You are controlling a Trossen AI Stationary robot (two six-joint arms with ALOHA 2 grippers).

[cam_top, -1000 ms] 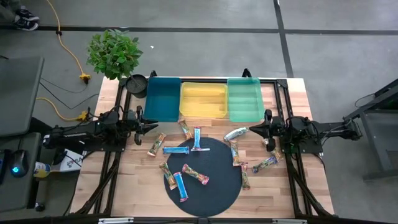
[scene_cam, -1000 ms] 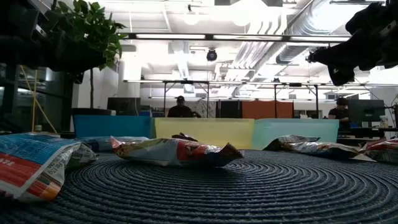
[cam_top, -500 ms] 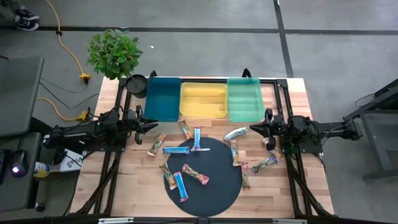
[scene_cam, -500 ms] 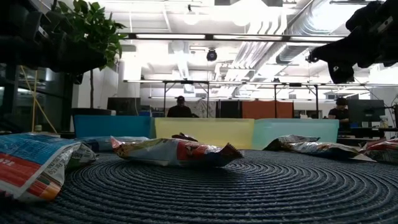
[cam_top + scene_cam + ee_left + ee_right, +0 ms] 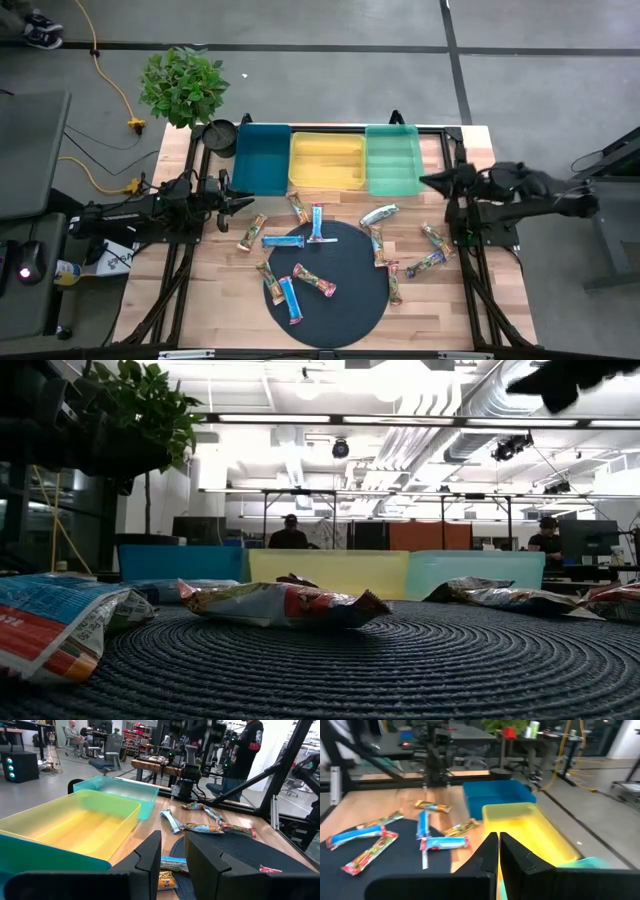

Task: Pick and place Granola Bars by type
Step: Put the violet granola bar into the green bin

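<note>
Right hand (image 5: pixel 428 180) hovers closed and empty, while granola bars (image 5: pixel 300 250) lie flat, pointing every way.

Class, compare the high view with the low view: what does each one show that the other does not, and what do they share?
Only the high view shows both arms whole, the left hand near the teal tray, the right hand by the green tray, and the potted plant's pot. Only the low view shows the room behind, with a seated person. Both show the round dark mat, granola bars on it, and the yellow tray.
</note>
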